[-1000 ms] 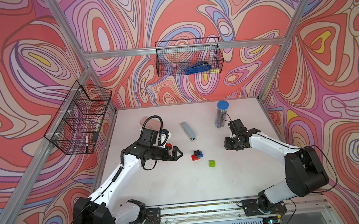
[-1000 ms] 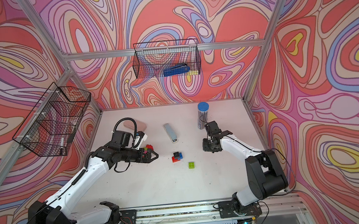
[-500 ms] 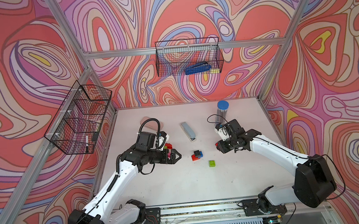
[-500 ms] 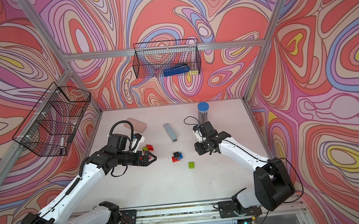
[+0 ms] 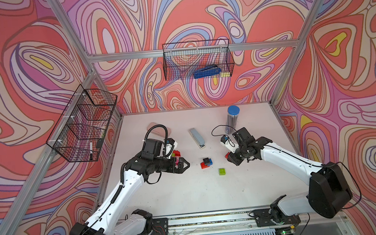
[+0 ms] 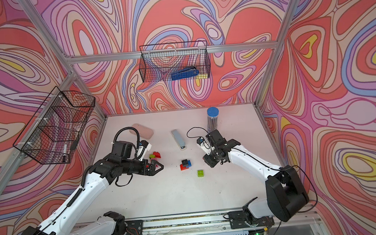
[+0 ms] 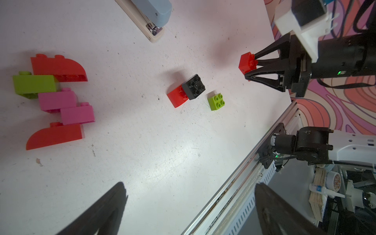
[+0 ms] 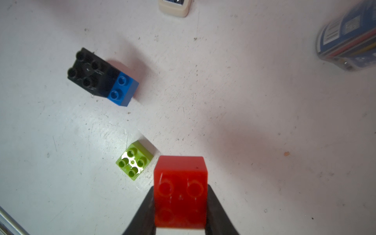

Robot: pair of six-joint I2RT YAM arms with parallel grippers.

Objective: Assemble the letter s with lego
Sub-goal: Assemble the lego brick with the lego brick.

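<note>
Red 2x2 brick (image 8: 180,191) sits clamped between the fingers of the right gripper (image 7: 250,66), lifted off the white table (image 5: 188,191), to the robot's right of the other pieces. Being square, it has no long axis. It is held roughly upright, its 4 studs facing back toward the gripper's palm.

The left gripper (image 5: 184,166) hovers with its fingers spread wide, holding nothing, pointing toward the middle of the table. Just beside it on the far side, partly hidden by it in both top views, lies a chain of 5 bricks (image 7: 57,97): curved red, lime, 2 pink, curved red, stepped into a rough S. It lies flat on its side, its long axis running from far to near and its studs toward the back wall.

Between the grippers stands a small stack (image 5: 206,162): a black 2x2 brick (image 8: 91,71), studs up, on a blue brick (image 8: 123,89) and a second red brick (image 7: 177,97). Near the stack but apart from it, a lime 2x2 brick (image 6: 200,172) rests studs up. A grey-blue stapler (image 5: 197,138) lies farther back.
</note>
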